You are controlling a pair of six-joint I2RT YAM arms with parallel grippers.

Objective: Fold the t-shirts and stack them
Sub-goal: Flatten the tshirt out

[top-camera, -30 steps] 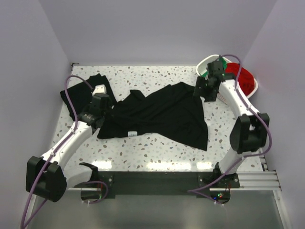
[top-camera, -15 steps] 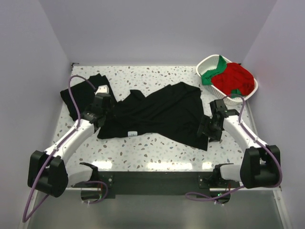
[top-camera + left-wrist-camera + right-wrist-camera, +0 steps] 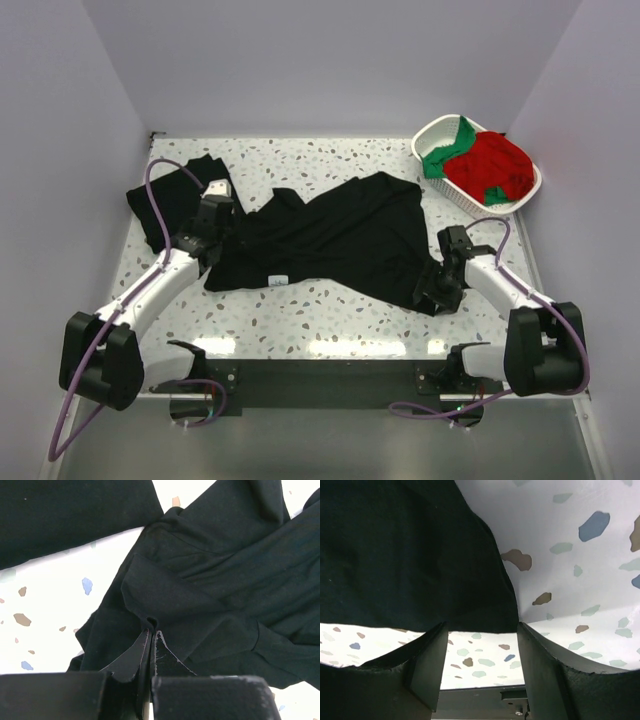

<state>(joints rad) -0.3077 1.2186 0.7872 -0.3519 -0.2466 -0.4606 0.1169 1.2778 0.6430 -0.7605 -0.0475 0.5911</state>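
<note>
Black t-shirt [image 3: 340,235] shows a small white neck label [image 3: 279,278], writing unreadable.

My left arm [image 3: 150,290] stretched forward from its near-left base, forearm slanting inward. My left gripper [image 3: 151,632] was pinched tight, jaws pressed together on a fold of the black t-shirt [image 3: 210,580]. My right arm [image 3: 500,280] lay folded low, elbow out at the near right and wrist turned inward. My right gripper [image 3: 480,630] stood with its jaws well apart.
</note>
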